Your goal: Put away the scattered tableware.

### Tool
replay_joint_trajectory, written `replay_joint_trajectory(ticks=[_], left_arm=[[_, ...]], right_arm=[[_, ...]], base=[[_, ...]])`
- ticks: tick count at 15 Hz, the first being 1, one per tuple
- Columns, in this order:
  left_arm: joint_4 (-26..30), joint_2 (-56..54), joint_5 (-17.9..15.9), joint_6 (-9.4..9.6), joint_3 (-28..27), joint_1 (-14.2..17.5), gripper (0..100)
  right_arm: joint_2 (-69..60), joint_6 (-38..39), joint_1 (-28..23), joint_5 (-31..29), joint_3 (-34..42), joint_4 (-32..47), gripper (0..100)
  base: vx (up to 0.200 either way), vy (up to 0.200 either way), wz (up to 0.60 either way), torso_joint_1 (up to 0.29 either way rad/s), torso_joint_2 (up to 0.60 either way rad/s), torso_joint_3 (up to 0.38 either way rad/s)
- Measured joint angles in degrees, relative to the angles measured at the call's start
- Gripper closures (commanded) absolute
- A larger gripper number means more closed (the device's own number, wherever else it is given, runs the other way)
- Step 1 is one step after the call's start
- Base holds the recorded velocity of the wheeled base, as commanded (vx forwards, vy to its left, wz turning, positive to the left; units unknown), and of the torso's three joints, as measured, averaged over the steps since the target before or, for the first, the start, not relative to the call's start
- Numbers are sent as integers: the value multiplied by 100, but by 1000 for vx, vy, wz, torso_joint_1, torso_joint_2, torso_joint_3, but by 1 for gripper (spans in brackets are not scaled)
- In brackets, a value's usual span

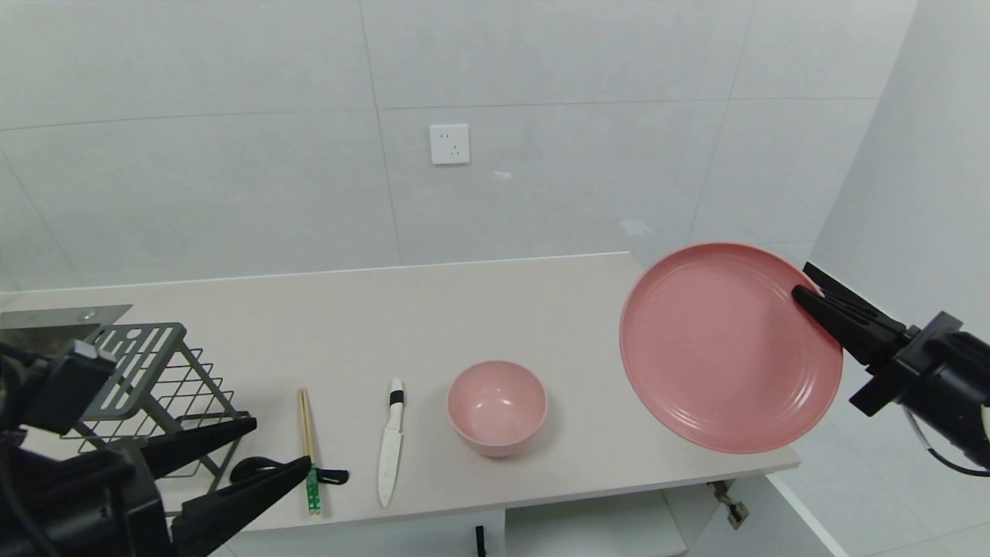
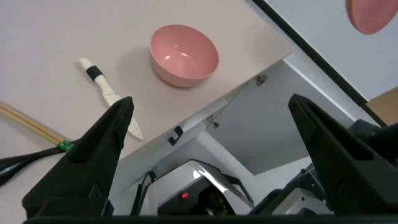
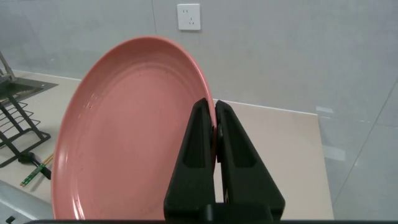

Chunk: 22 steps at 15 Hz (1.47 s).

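My right gripper [image 1: 804,295] is shut on the rim of a large pink plate [image 1: 727,348], holding it tilted in the air over the counter's right end. The right wrist view shows the plate's rim between the closed fingers [image 3: 199,143]. A pink bowl [image 1: 496,404] stands upright near the front edge. Left of it lie a white knife [image 1: 391,442], a pair of chopsticks [image 1: 308,445] and a black utensil [image 1: 331,476]. My left gripper [image 1: 278,443] hangs open and holds nothing, just left of the chopsticks; to its right I see the bowl [image 2: 185,53] and knife [image 2: 109,93].
A dark wire dish rack [image 1: 155,379] stands at the counter's left end, behind my left gripper. The beige counter [image 1: 464,309] runs back to a tiled wall with a socket [image 1: 449,144]. Its right end drops off beneath the plate, and a side wall is close on the right.
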Motion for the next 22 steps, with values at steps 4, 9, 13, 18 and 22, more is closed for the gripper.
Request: replay_joint_trajectory(ticks=[4, 9, 13, 18, 22], left_arm=[[-712, 1471, 139, 79, -444, -123, 0], [-2739, 3280, 274, 82, -714, -215, 0], [-3821, 4647, 835, 39, -1219, -346, 0], [-3063, 5493, 887, -110, -2063, -457, 0], [-2069, 5744, 791, -240, -2793, -484, 0]], right_arm=[[-6, 0, -51, -5, 39, 0, 100], [0, -9, -129, -7, 44, -2, 100], [5, -9, -134, -7, 50, 0, 100], [22, -6, -132, -5, 59, -2, 100], [35, -6, -123, -5, 68, -2, 100]], base=[[0, 0, 0, 0, 0, 0], [0, 0, 0, 0, 0, 0], [0, 0, 0, 0, 0, 0], [0, 0, 0, 0, 0, 0], [0, 0, 0, 0, 0, 0]])
